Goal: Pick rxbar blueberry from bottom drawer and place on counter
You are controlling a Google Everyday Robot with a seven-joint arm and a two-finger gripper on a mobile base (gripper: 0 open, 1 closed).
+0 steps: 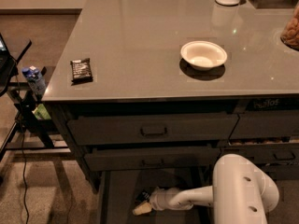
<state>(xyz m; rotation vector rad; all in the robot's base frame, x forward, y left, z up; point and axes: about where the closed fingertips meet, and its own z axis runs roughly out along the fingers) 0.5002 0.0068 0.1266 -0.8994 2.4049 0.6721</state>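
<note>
writing: pale lettering on the black bar (81, 70) and on the upper right drawer front (266, 103), neither legible
counter (140, 41): black bar at its front left corner; white bowl (203, 55) mid-right
rxbar blueberry (142, 197): small dark packet on the bottom drawer (119, 195) floor, just behind the gripper
arm (196, 197): reaches leftward, low inside the open drawer
gripper (142, 209): near the drawer's front; apart or together, cannot tell
</note>
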